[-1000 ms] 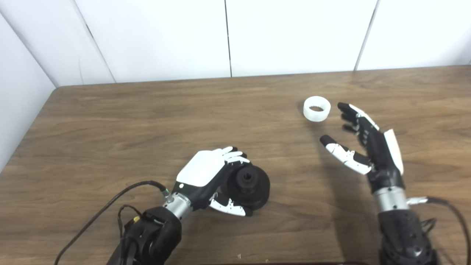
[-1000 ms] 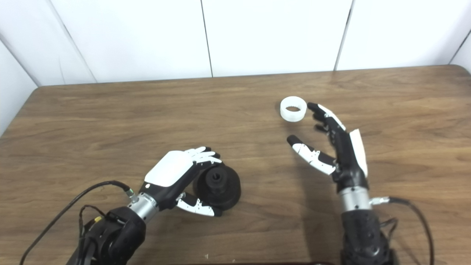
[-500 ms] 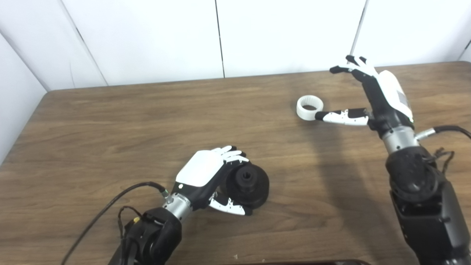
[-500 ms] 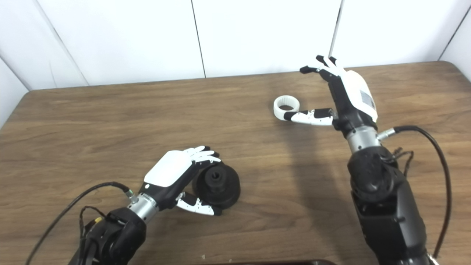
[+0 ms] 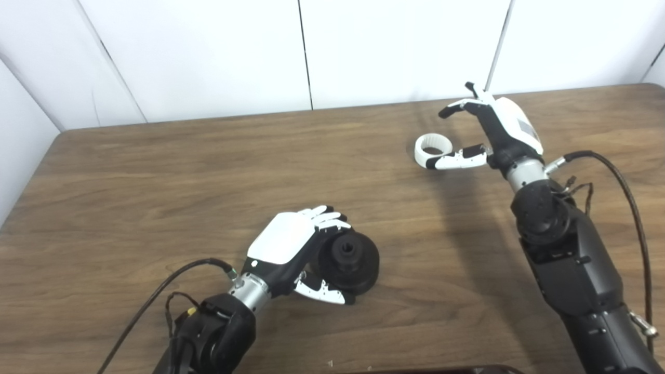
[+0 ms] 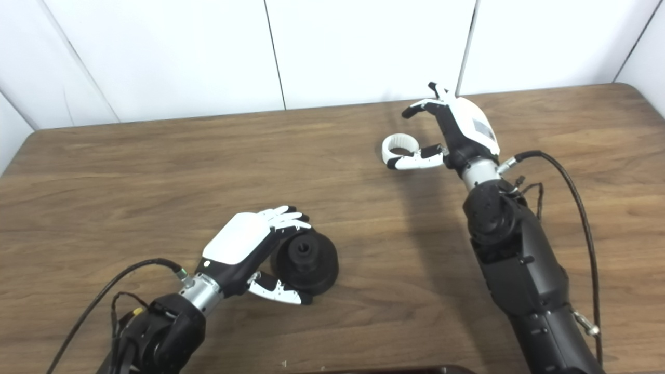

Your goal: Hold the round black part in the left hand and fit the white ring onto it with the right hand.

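Lowered toward the white ring (image 5: 433, 147), right robot hand (image 5: 491, 132) spreads wide, thumb beside it.

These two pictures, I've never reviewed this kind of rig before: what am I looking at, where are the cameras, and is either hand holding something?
Both pictures show one scene, taken by two cameras side by side on a humanoid robot's head, looking down at a wooden table. The two dark arms entering from the bottom edge are the robot's own, each ending in a hand with fingers and a thumb.

The left hand is wrapped around the round black part, which sits on the table near the robot. The right hand is stretched out farther away, open, with its thumb beside the white ring and its fingers raised above it. The ring lies flat on the table and is not gripped yet. Cables trail from both wrists.
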Controlling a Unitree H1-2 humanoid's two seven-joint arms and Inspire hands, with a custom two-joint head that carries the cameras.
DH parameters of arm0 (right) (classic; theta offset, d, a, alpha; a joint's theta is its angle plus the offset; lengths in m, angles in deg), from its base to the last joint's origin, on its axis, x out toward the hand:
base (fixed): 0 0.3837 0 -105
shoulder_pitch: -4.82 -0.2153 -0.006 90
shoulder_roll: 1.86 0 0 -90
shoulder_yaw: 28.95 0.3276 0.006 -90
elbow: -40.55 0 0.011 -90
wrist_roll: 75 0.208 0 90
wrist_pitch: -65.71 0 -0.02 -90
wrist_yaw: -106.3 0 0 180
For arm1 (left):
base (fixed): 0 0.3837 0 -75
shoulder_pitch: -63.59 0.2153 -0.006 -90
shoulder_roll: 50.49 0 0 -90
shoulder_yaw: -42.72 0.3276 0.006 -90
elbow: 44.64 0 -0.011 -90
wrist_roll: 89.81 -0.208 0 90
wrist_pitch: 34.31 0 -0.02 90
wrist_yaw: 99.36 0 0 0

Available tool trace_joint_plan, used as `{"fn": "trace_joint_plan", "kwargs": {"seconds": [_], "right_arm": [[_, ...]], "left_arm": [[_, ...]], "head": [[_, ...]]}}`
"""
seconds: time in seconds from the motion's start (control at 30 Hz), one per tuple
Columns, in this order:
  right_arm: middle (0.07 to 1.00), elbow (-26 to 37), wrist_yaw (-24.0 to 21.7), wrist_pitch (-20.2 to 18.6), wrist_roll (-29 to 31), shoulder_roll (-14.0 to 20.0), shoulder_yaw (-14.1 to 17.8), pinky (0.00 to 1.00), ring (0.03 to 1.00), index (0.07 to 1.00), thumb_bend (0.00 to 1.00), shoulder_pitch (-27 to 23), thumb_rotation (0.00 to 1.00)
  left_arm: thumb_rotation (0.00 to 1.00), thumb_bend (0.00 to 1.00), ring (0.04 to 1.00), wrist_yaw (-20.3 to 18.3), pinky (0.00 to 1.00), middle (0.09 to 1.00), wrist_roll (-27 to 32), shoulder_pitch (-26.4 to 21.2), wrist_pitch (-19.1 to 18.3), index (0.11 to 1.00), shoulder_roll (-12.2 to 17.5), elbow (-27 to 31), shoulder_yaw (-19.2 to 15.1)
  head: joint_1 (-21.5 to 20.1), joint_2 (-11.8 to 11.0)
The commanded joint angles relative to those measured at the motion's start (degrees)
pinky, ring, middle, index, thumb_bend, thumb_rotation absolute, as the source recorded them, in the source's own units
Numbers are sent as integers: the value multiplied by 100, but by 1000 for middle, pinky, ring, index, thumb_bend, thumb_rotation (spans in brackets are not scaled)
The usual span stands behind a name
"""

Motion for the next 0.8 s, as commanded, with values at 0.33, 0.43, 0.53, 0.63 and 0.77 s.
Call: {"fn": "trace_joint_plan", "kwargs": {"seconds": [0.33, 0.43, 0.53, 0.63, 0.77], "right_arm": [[972, -609, 40, 146, -104, 105, -255, 992, 1000, 712, 890, -717, 308], [970, -794, 7, 167, -73, 121, -303, 993, 1000, 721, 888, -838, 312], [972, -944, -89, 195, 3, 158, -342, 999, 1000, 737, 878, -956, 316], [974, -1088, -182, 214, 20, 208, -398, 997, 1000, 750, 871, -1069, 333], [971, -1259, -210, 248, 53, 248, -446, 985, 1000, 747, 876, -1180, 331]], "left_arm": [[367, 863, 942, 19, 921, 883, -73, -58, 55, 722, 67, 9, -45], [365, 862, 946, -26, 926, 885, -53, -43, 23, 725, 67, 38, -57], [359, 860, 946, -35, 925, 885, -53, -29, 11, 727, 62, 45, -63], [362, 860, 944, -7, 927, 885, -75, -14, 26, 727, 61, 24, -58], [360, 861, 943, 20, 927, 885, -69, 2, 40, 726, 53, 5, -55]], "head": [[-15, -53], [-22, -60], [-23, -79], [-20, -92], [-8, -96]]}}
